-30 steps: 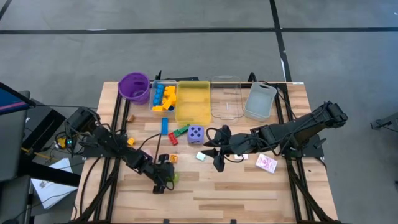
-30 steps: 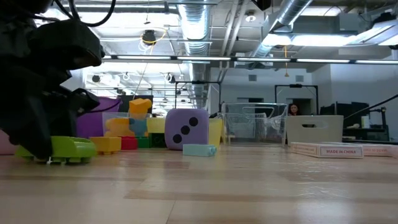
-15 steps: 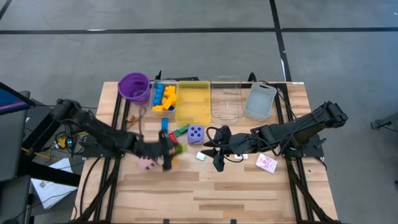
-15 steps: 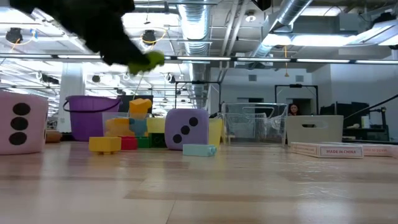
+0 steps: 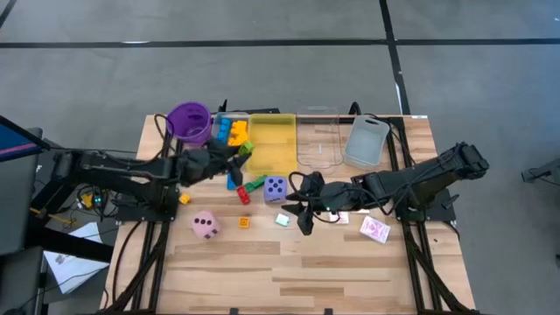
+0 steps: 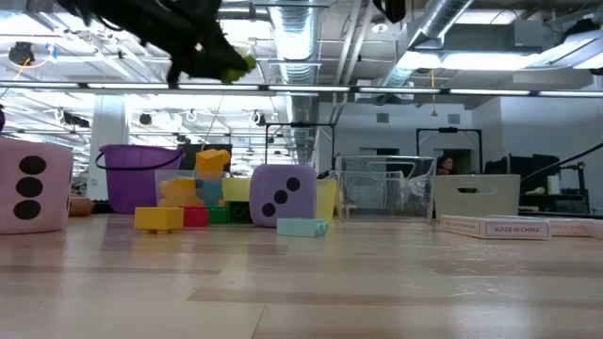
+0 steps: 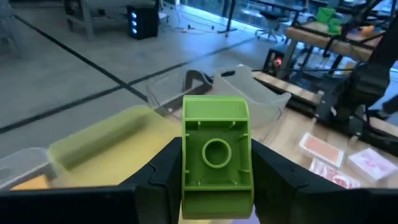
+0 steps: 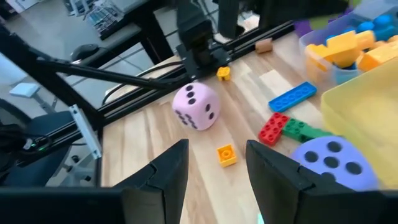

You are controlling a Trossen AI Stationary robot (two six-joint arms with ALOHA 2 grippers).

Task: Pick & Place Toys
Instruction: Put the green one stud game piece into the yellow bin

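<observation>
Left claw (image 7: 216, 186) grips our green block (image 7: 216, 158) above the yellow tray (image 5: 272, 144); we centre it before letting go. Right claw (image 5: 302, 213) waits, parted and empty.

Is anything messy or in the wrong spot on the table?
Yes. Several toys lie loose on the wood: the pink die, purple die, a blue block and a small orange block. Nothing looks broken.

1. Left arm stretches across the table, raised; its end effector (image 5: 234, 157) is clamped on a green block (image 7: 216, 157).
2. Right end effector (image 5: 298, 210) sits raised, fingers apart, empty.
</observation>
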